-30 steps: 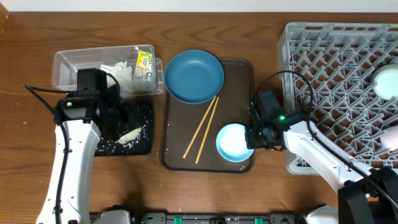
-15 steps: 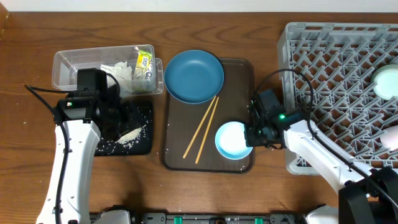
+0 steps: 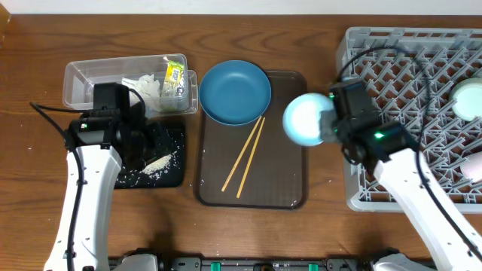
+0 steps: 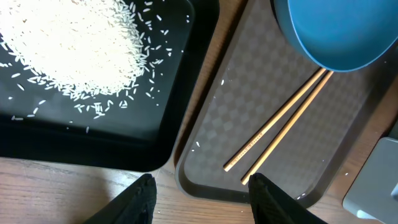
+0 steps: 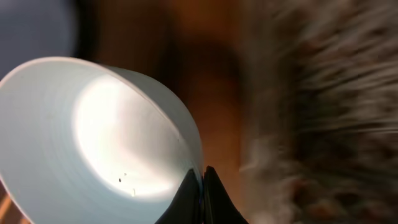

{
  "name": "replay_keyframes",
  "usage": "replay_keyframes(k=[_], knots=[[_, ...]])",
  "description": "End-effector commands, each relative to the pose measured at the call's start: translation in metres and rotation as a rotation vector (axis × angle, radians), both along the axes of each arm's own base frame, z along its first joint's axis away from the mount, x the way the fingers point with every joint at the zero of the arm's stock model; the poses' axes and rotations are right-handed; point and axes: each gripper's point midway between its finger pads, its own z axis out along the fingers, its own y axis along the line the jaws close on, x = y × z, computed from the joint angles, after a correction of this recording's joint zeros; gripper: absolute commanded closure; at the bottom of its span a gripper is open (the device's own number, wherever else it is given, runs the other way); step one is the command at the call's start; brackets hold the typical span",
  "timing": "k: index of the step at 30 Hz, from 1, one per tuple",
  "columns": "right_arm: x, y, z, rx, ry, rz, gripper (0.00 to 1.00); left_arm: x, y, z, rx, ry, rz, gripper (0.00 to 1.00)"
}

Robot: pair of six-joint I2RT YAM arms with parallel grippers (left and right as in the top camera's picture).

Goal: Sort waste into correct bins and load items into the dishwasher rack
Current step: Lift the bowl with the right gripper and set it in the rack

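Note:
My right gripper (image 3: 329, 124) is shut on the rim of the pale blue-white bowl (image 3: 305, 119), holding it in the air beside the grey dishwasher rack (image 3: 410, 105); the bowl fills the left half of the right wrist view (image 5: 99, 143), jaws (image 5: 202, 180) pinching its rim. The dark blue plate (image 3: 235, 92) and two chopsticks (image 3: 245, 154) lie on the brown tray (image 3: 279, 188). The mint-green bowl (image 3: 468, 99) and pink cup (image 3: 474, 165) sit in the rack. My left gripper (image 4: 199, 193) is open over the black tray (image 3: 169, 177) with rice (image 3: 157, 164). The wrapper (image 3: 175, 75) and tissue (image 3: 147, 89) lie in the clear tub (image 3: 83, 75).
Loose rice grains are scattered across the black tray (image 4: 155, 143) and a few on the brown tray (image 4: 211, 124). The rack's left wall stands close to the brown tray's right edge. Bare wooden table (image 3: 316, 38) lies behind the trays.
My right gripper has lifted the pale bowl off the brown tray and carried it up and toward the rack. The left arm has not moved.

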Motion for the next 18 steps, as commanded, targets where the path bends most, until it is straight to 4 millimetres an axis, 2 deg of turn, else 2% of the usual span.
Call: replay_keyframes(k=[1,7,11,15,18], knots=[[0.016,-0.072,0.051,-0.261,-0.185,-0.219,0.99,0.0,0.003,0.002,0.015,-0.009,0.002,0.49],[0.026,-0.152,0.123,-0.588,-0.377,-0.448,0.99,0.0,0.003,0.002,0.015,-0.009,0.002,0.49],[0.032,-0.189,0.153,-0.734,-0.419,-0.522,0.99,0.0,0.003,0.002,0.015,-0.009,0.002,0.49],[0.031,-0.227,0.168,-0.863,-0.399,-0.617,0.99,0.0,0.003,0.002,0.015,-0.009,0.002,0.49],[0.033,-0.253,0.164,-0.931,-0.353,-0.659,0.99,0.0,0.003,0.002,0.015,-0.009,0.002,0.49]])
